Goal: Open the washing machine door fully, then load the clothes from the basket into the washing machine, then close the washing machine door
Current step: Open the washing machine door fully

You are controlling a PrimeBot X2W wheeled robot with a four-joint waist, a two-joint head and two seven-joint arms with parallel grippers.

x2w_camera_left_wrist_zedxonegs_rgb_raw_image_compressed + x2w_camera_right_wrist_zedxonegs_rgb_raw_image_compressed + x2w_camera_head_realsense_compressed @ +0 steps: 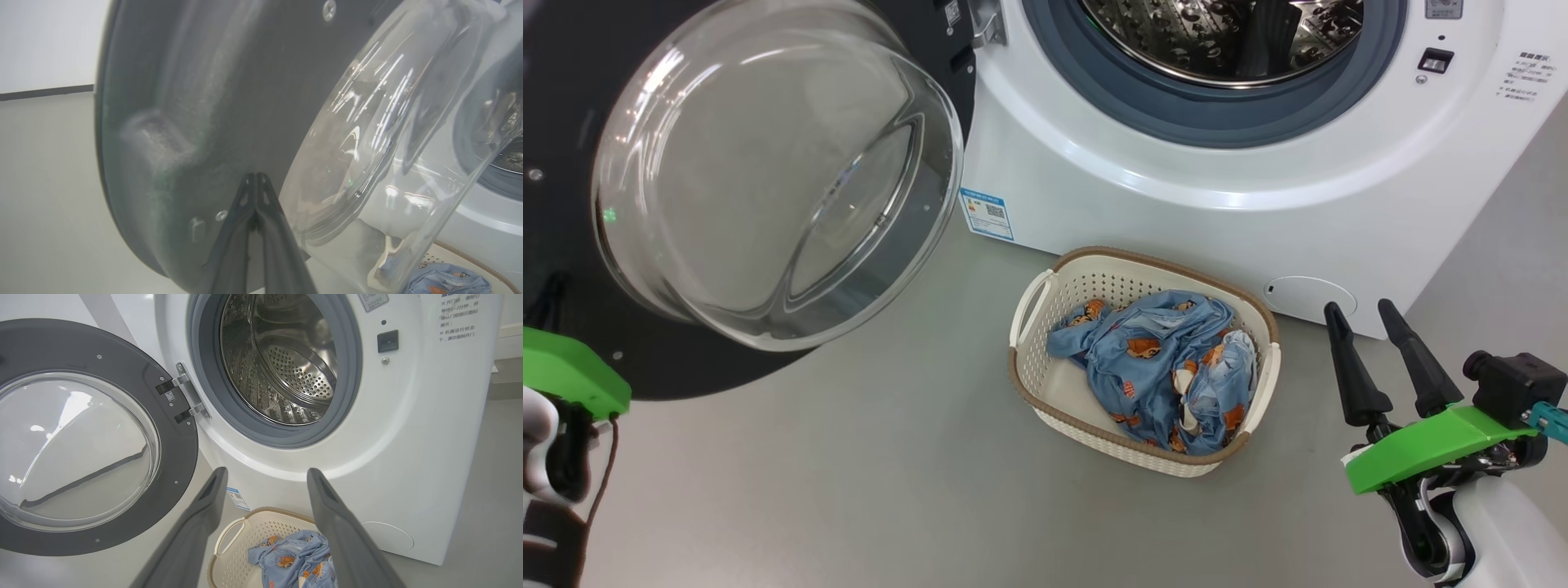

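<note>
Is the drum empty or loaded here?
Empty where visible: the drum shows bare perforated steel, and the clothes lie bundled in the basket.

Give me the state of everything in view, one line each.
washing machine door: wide open.
drum: empty.
basket: upright, loaded.
clothes: crumpled in the basket.
left claw: shut, tips at the door's dark inner face.
right claw: open, empty, beside the basket.

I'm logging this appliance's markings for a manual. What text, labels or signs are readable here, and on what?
"机器运行状态下,请勿强制开门": printed notice on the washing machine front; the lines above it are too blurred.
Blue label sticker, lower front: QR code, print too small to read.
Hinge tag on the washing machine door: QR code only.
Grey sticker, top edge: unreadable.
</note>
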